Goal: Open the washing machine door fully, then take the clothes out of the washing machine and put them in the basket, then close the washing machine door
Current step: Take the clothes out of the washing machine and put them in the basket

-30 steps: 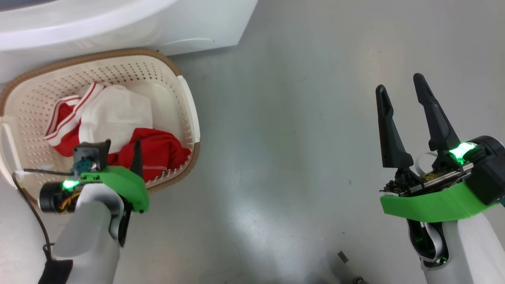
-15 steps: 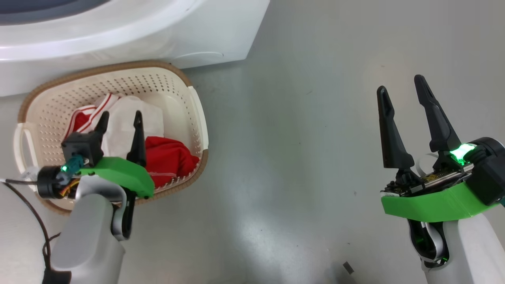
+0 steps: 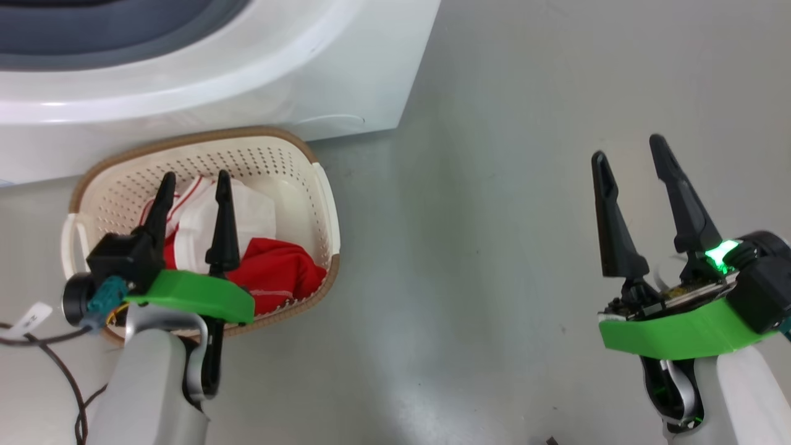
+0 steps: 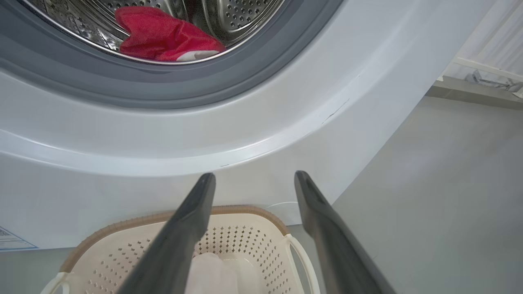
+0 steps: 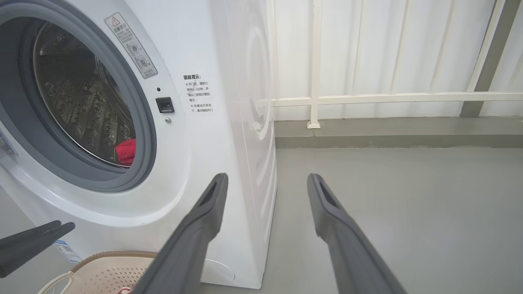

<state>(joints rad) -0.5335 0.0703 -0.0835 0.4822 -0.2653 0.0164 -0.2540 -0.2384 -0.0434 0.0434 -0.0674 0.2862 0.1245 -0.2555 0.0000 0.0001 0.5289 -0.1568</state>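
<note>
My left gripper point(image 3: 194, 185) is hovering open and empty over the basket point(image 3: 204, 134), where red and white clothes point(image 3: 278, 278) are lying. My right gripper point(image 3: 627, 154) is hanging open and empty too. One red garment point(image 4: 163, 34) is lying inside the washing machine point(image 4: 245, 134).

The washing machine point(image 3: 247, 93) runs off the head view's top and left edges. The left gripper point(image 3: 195, 175) and its forearm point(image 3: 148, 383) cover part of the basket point(image 3: 322, 204) and the clothes point(image 3: 281, 275) inside. In the right wrist view the grey door ring point(image 5: 143, 130) hides part of a red garment point(image 5: 126, 152); the printed notices point(image 5: 198, 94) are too small to read.
</note>
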